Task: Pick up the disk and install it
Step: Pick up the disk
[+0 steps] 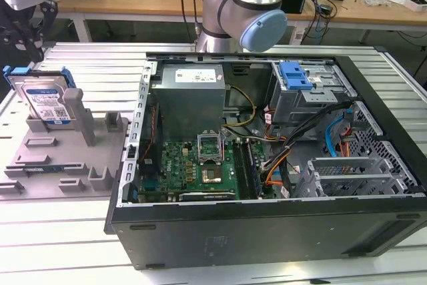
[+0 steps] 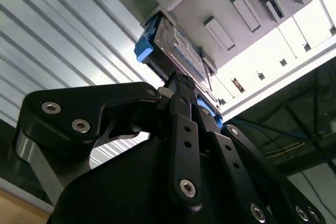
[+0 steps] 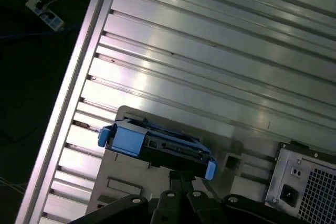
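Disk (image 1: 45,101) upright in grey fixture (image 1: 60,165), 9 o'clock of PC case (image 1: 267,225) in exterior view; gripper (image 2: 182,83) at its edge, shut on nothing.

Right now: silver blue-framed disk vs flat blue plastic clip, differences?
The silver, blue-framed disk stands on edge in the grey holder; the flat blue plastic clip lies flat inside the black case. The disk has a labelled silver body; the clip has none. Both show bright blue plastic.

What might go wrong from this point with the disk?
1. The disk stands on edge in the gray holder; if the pincer near it comes in off-centre, it may tip or jam.
2. Loose cables cross the open computer case, so the disk might snag on them.
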Controlling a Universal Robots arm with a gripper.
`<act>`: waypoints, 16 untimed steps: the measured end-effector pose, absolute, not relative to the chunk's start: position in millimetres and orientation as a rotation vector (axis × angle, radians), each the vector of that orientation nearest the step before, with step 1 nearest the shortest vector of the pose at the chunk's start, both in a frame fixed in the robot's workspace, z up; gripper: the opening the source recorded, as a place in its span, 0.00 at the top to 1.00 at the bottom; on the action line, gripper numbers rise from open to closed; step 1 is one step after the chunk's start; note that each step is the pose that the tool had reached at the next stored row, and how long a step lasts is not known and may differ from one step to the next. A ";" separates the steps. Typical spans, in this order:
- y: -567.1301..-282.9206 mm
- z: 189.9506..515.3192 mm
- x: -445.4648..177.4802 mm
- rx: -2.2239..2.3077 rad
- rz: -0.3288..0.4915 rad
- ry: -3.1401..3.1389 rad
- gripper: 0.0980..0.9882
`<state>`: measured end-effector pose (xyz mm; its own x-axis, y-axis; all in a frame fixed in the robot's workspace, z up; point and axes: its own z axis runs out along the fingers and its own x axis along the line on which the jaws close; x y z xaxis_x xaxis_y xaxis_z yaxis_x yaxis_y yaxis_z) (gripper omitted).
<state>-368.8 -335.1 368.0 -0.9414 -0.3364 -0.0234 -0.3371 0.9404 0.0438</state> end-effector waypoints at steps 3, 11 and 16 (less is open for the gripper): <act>-335.1 368.0 -368.2 -0.647 0.075 3.059 0.99; -335.1 368.0 -367.0 -0.913 0.076 2.995 0.71; -335.0 367.8 -365.9 -1.096 0.077 2.936 0.57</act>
<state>-365.9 -335.0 367.8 -0.7555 -0.6547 -0.0234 -0.6550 0.7544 0.0438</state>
